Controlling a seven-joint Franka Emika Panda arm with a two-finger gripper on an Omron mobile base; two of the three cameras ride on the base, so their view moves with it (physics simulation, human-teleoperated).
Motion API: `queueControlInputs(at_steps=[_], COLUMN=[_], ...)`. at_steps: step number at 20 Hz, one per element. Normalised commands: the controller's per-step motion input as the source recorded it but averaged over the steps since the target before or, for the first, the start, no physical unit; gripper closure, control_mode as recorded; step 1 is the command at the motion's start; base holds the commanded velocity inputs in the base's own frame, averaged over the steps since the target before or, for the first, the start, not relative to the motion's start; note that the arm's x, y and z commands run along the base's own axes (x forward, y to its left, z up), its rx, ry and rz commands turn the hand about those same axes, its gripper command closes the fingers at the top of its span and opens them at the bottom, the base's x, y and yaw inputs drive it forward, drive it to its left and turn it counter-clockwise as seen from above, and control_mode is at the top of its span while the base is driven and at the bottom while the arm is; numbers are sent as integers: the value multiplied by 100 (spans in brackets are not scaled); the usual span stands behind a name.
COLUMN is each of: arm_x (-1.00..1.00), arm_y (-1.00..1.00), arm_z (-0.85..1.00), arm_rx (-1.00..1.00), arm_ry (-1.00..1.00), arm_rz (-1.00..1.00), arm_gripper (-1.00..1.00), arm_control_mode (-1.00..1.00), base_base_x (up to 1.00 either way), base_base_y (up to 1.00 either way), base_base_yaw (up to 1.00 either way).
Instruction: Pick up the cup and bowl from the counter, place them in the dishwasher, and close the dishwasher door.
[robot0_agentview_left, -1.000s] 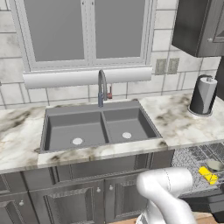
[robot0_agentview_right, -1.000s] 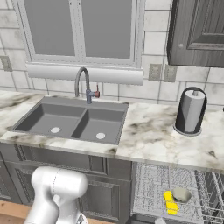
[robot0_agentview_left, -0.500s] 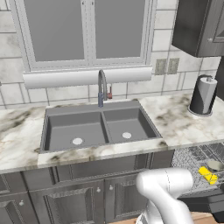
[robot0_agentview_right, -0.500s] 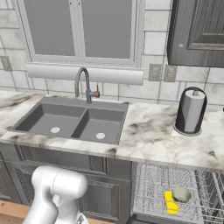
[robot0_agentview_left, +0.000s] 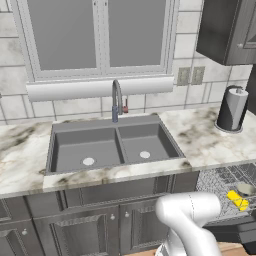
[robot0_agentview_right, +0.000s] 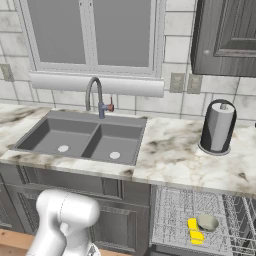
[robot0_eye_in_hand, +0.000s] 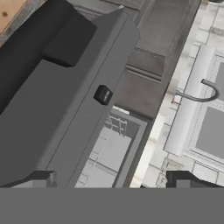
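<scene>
1. Now my hand (robot0_eye_in_hand: 113, 186) is spread wide with nothing between its fingertips, close against the dark door (robot0_eye_in_hand: 65, 96).
2. Cup (robot0_agentview_right: 195, 232) lies on the rack (robot0_agentview_right: 175, 220) in the dishwasher, touching the bowl (robot0_agentview_right: 207, 222) to its right.
3. Tabletop (robot0_agentview_right: 175, 150) carries the sink (robot0_agentview_right: 82, 137).

Only the arm has shifted slightly between the earlier pictures and this moment. In both base views the scene sits just as it did a second ago; only the white arm at the bottom edge has moved slightly, and the cup (robot0_agentview_right: 194, 231) and bowl (robot0_agentview_right: 207, 222) in the dishwasher (robot0_agentview_right: 192, 220) rack show no change of place.
</scene>
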Motion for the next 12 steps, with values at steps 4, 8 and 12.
queueControlInputs(at_steps=[4, 8, 12], arm_x=[-22, -24, -29], arm_y=[-14, -17, -5], arm_z=[-38, -36, -42], arm_rx=[-18, -25, -31], arm_ry=[-19, -21, -22], arm_rz=[0, 0, 0], arm_gripper=[-100, -100, -100], arm_control_mode=[-100, -100, -100], base_base_x=[0, 0, 0], base_base_y=[0, 0, 0], base_base_yaw=[0, 0, 0])
